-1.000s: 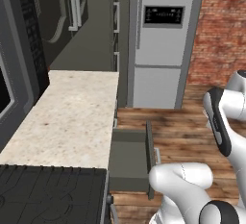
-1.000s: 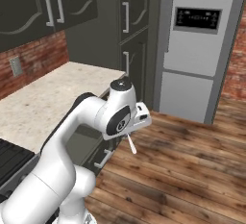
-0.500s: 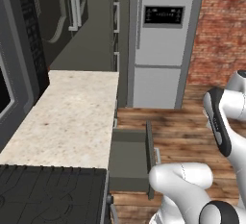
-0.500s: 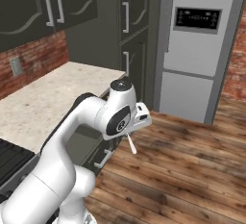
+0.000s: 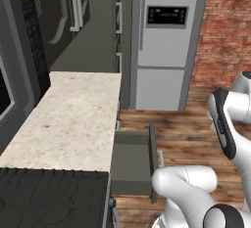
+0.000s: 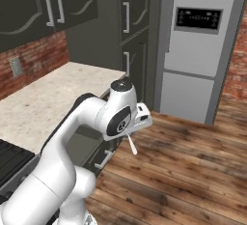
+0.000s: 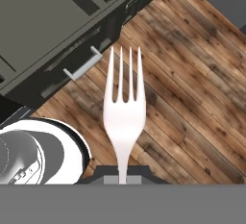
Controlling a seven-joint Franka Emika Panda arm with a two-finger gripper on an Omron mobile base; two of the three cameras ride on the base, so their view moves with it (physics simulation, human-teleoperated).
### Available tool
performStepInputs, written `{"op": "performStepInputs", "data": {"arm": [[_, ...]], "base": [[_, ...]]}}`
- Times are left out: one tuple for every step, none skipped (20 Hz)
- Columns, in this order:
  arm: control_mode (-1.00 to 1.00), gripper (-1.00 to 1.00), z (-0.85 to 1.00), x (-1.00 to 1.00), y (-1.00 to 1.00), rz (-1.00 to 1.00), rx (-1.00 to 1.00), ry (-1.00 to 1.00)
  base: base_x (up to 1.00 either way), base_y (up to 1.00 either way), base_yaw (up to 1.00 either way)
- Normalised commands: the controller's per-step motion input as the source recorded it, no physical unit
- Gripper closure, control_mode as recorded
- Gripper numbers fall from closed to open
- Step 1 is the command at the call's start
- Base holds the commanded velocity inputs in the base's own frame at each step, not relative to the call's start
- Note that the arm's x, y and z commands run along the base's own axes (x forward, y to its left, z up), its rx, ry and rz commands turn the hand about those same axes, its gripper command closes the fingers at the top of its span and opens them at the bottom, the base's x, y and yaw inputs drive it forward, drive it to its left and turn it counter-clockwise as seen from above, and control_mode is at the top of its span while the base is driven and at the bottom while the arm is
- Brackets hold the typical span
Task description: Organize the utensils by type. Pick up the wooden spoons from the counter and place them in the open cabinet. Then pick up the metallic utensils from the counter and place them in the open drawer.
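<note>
A white fork [image 7: 124,115] was held by its handle, the jaws of the gripper [image 7: 123,171] clamped together on it, tines pointing away from the hand. In the right base view the fork [image 6: 130,145] was seen hanging below the hand, above the wooden floor [image 6: 193,171] and just to the right of the open drawer [image 5: 131,162], not over it. The beige counter [image 5: 68,124] was seen bare. A release from here was judged likely to send the fork onto the floor, since the drawer cavity lay off to the left. A slip was also judged possible, as only the thin handle was gripped
</note>
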Motion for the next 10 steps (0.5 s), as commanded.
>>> {"op": "performStepInputs", "data": {"arm": [[1.0,1.0,0.0,0.0,0.0,0.0,0.0,0.0],[1.0,1.0,0.0,0.0,0.0,0.0,0.0,0.0],[-1.0,1.0,0.0,0.0,0.05,0.0,0.0,0.0],[-1.0,1.0,0.0,0.0,0.22,0.0,0.0,-0.03],[-1.0,1.0,0.0,0.0,0.25,0.0,0.0,-0.04],[-1.0,1.0,0.0,0.0,0.33,0.0,0.0,-0.03],[-1.0,1.0,0.0,0.0,0.46,0.0,0.0,-0.02],[-1.0,1.0,0.0,0.02,0.51,0.0,0.0,-0.01],[-1.0,1.0,0.0,0.04,0.59,-0.06,0.0,0.0],[-1.0,1.0,0.0,0.08,0.61,-0.09,0.0,0.0]], "base": [[0.0,0.0,0.0],[0.0,0.01,0.0],[0.0,0.0,0.0],[0.0,0.0,0.0],[0.0,0.0,0.0],[0.0,0.0,0.0],[0.0,0.0,0.0],[0.0,0.0,0.0],[0.0,0.0,0.0],[0.0,0.0,0.0]]}}
